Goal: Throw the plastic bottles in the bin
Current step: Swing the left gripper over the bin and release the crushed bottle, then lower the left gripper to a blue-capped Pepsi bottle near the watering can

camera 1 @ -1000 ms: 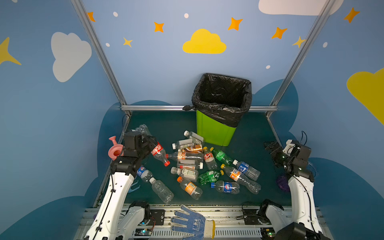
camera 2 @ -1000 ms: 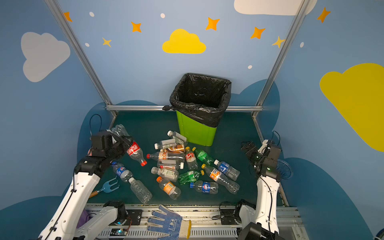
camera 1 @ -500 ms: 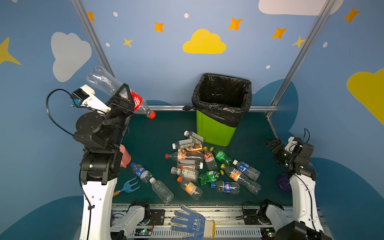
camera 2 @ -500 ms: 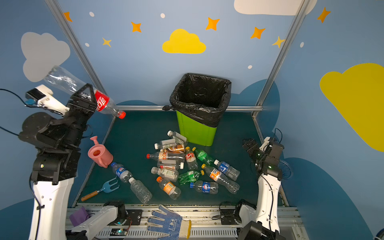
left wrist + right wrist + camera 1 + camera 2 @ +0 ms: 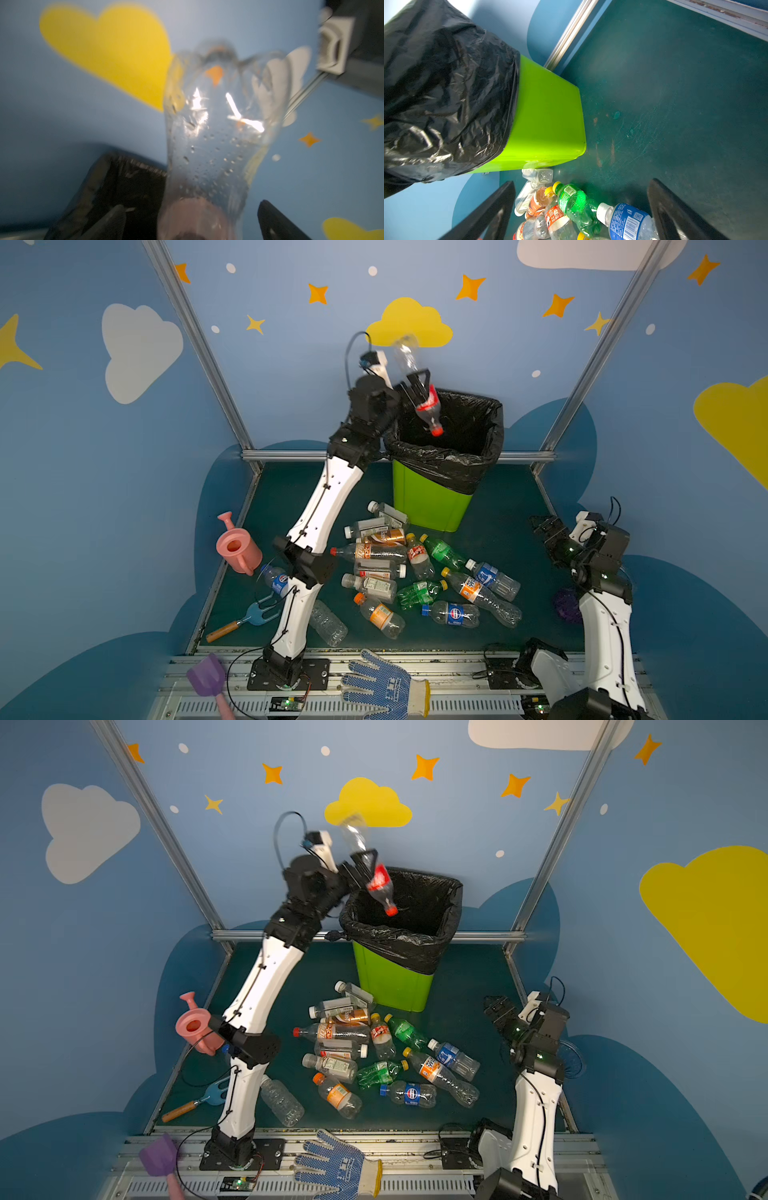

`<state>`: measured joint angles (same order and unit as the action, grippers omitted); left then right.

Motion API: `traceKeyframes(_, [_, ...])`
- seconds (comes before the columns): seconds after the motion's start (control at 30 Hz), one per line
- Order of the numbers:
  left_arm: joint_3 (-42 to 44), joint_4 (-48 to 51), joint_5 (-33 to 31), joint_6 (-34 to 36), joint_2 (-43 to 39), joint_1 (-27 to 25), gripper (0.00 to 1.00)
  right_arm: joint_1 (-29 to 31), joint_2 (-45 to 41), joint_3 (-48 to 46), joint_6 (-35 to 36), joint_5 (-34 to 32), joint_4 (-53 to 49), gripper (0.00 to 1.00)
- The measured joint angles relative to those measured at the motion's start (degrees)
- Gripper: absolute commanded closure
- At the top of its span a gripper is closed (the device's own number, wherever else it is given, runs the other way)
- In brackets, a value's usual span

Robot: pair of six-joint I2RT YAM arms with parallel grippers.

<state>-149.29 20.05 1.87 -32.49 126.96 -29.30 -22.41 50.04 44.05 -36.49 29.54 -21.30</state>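
A clear cola bottle (image 5: 426, 404) (image 5: 378, 880) with a red label and red cap hangs cap-down over the mouth of the green bin (image 5: 428, 502) (image 5: 390, 982), which is lined with a black bag. My left gripper (image 5: 415, 385) (image 5: 365, 863) is raised at the bin's left rim and stands open. In the left wrist view the bottle (image 5: 209, 145) sits between the spread jaws of the left gripper (image 5: 191, 207) with gaps on both sides. Several plastic bottles (image 5: 399, 572) lie piled in front of the bin. My right gripper (image 5: 540, 524) (image 5: 581, 184) is open and empty, right of the pile.
A pink watering can (image 5: 237, 547) stands at the left edge by my left arm. A blue hand fork (image 5: 257, 614), a purple shovel (image 5: 205, 676) and a dotted glove (image 5: 386, 686) lie near the front rail. A purple ball (image 5: 567, 605) sits by the right arm.
My left arm has swung up from the left side and across to the bin with the cola bottle, and its jaws have opened off the bottle. The right arm has barely moved.
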Motion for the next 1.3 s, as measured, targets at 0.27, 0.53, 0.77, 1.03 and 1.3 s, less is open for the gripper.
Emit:
traceKeyframes(0.27, [-3.6, 0.7, -2.2, 7.0, -7.5, 0.9, 0.00, -0.1, -1.1, -0.2, 0.8, 1.2, -0.3, 0.02])
traceKeyframes(0.53, [-5.3, -2.5, -2.3, 11.0, -22.1, 0.2, 0.00, -0.1, -1.3, -2.3, 0.8, 1.6, -1.1, 0.02])
traceKeyframes(0.77, [30.6, -5.9, -7.9, 13.8, -35.8, 0.9, 0.00, 0.0, -2.8, -3.7, 0.6, 2.6, -2.2, 0.02])
traceKeyframes(1.03, [70.2, -3.1, -14.6, 5.8, -54.5, 10.8, 0.00, 1.3, -3.7, -6.1, -0.9, 2.6, -2.8, 0.02])
traceKeyframes(1.3, [85.8, 7.3, -18.3, -3.1, -73.6, 20.7, 0.00, 2.2, -0.4, -6.6, -1.5, 2.6, -1.0, 0.02])
